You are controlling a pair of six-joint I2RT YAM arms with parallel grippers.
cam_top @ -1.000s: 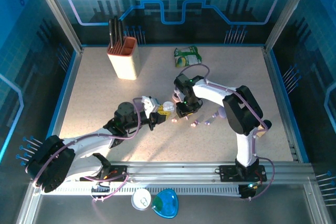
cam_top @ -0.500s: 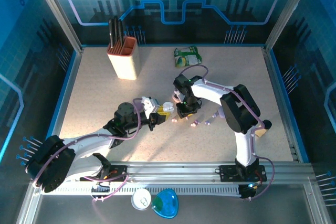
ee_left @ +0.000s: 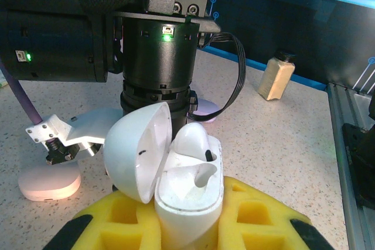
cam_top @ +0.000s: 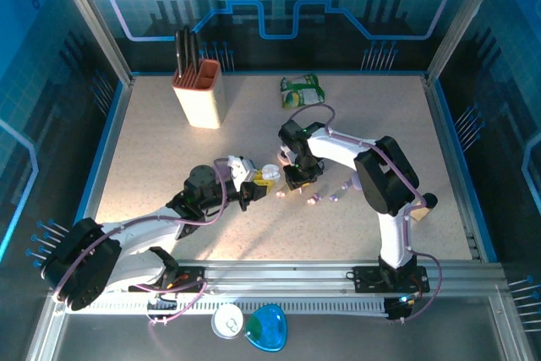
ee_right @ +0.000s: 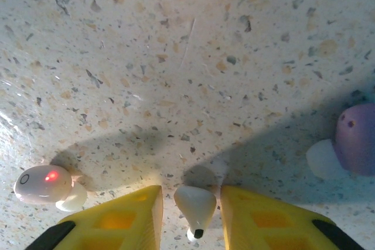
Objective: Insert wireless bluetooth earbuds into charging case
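While the left gripper point(ee_left: 187, 226) reaches in from the near left toward the middle of the speckled table point(cam_top: 161, 150), its yellow fingers point(ee_left: 114, 223) are clamped tight on the base of a white charging case point(ee_left: 187, 200). The case stands upright between them, with its rounded lid point(ee_left: 137, 156) swung open to one side. In the left wrist view a white bud point(ee_left: 192, 139) with a small dark spot sits in the case, rising a little above the rim. The dark wrist of the right arm stands just behind it. From above, the right gripper point(cam_top: 297, 180) points down at the table right beside the case, its arm bending over from the near right. In its own camera view, its two yellow fingertips point(ee_right: 143, 203) stand close on either side of a loose white earbud point(ee_right: 195, 204), which rests on the table. A thin sliver of gap shows on each side, so the fingers are not pinching the earbud but only flanking it. On the table near those fingers lie a pink earbud point(ee_right: 42, 184) with a red light, off to one side, and a lilac earbud point(ee_right: 356, 139) with a white tip on the other. Both are apart from the gripper. Toward the far edge stand a tan knife block point(cam_top: 199, 101) and a green packet point(cam_top: 302, 90), well apart from the arms.
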